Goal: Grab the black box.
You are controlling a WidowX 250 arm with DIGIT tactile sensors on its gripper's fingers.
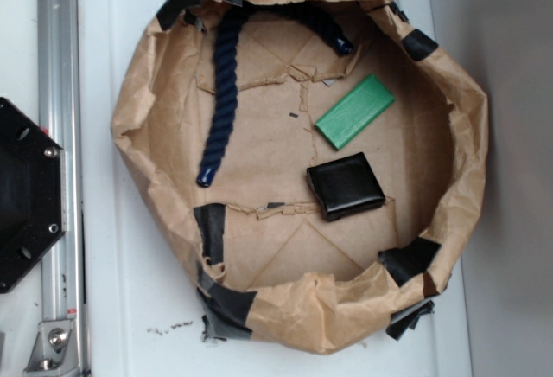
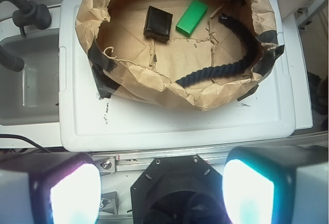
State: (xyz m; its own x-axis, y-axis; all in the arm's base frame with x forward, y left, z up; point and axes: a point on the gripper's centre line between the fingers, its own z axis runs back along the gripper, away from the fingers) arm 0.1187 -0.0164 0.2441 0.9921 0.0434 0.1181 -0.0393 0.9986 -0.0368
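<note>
The black box point(image 1: 346, 186) is a small glossy black square case lying flat on the floor of the brown paper basket point(image 1: 130, 118), toward its right side. In the wrist view the black box point(image 2: 158, 22) lies at the far side of the basket, left of the green block. My gripper point(image 2: 162, 190) is open, its two bright fingertips wide apart at the bottom of the wrist view, with nothing between them. It hangs high above the black robot base, well short of the basket. The exterior view does not show the gripper.
A flat green block point(image 1: 355, 111) lies just beyond the box. A dark blue rope point(image 1: 223, 92) curves along the basket's other side. Black tape patches point(image 1: 210, 230) hold the paper rim. The basket stands on a white lid point(image 2: 175, 124); a metal rail point(image 1: 57, 135) and black base point(image 1: 26, 195) lie beside it.
</note>
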